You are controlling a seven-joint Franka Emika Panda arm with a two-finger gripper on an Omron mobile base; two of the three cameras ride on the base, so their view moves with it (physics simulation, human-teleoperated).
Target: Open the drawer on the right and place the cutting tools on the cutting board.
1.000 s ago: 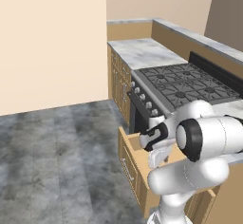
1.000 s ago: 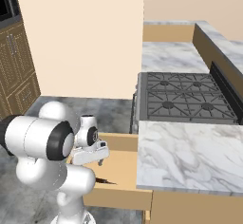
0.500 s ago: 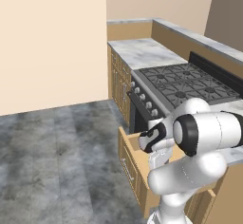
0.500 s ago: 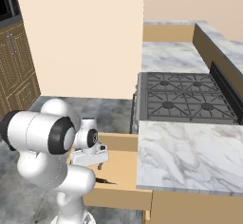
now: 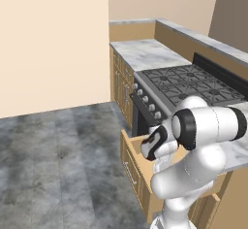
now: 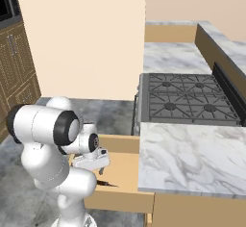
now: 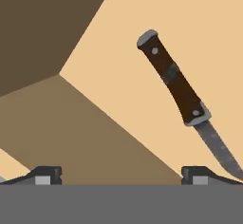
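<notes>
Your drawer stands pulled open below the marble counter, its light tan box jutting toward the floor at 7 o'clock in the left base view. Look into it from the hand view: a knife with a dark brown riveted handle lies flat on the drawer floor, blade pointing to 5 o'clock.

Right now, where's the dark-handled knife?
The knife lies flat on the floor of the open drawer, right of centre in the hand view, blade near the right fingertip.
</notes>
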